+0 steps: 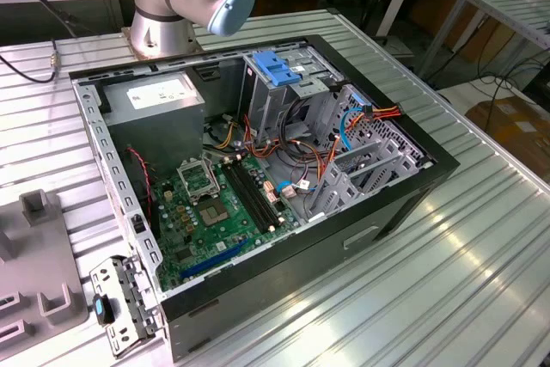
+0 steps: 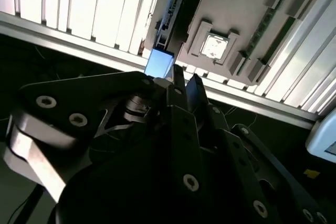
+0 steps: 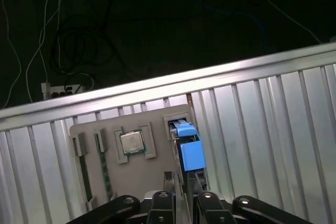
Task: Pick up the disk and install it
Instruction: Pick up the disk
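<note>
The disk (image 3: 190, 153) stands on end in a slot of the grey fixture plate (image 3: 157, 174), with its blue carrier rail toward the camera. In the second wrist view the disk (image 2: 179, 9) is a dark slab with a light-blue end. My gripper (image 3: 184, 186) (image 2: 186, 80) hangs right at the disk's upper end, in line with it. Whether it touches the disk I cannot tell.
The plate also carries a processor chip (image 3: 131, 142) and memory sticks (image 3: 105, 174), and lies near the ribbed metal table's edge (image 3: 157, 90). The open computer case (image 1: 412, 204) fills the table's middle, with a blue-topped drive cage (image 1: 279, 70) and a grey box (image 1: 159, 96).
</note>
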Controlling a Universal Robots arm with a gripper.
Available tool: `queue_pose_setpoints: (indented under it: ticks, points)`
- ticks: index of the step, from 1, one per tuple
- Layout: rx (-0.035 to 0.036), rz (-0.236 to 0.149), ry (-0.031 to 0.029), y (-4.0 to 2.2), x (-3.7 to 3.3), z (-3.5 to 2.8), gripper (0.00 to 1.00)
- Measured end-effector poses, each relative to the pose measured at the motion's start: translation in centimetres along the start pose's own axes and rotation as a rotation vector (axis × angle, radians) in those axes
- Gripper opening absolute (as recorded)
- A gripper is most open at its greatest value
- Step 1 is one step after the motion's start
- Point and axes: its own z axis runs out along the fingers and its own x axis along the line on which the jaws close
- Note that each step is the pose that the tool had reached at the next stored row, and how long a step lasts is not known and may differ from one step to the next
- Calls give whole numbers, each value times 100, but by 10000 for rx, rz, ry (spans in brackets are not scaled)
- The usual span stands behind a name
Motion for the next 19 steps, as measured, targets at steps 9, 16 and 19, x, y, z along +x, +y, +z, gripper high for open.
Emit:
queue_pose_setpoints:
  ticks: [9, 16, 19]
  points:
    - [14, -765, 16, 52, -47, 150, 37]
    - [30, -959, 14, 118, -80, 308, 52]
    - [33, -1136, 15, 125, -80, 363, 58]
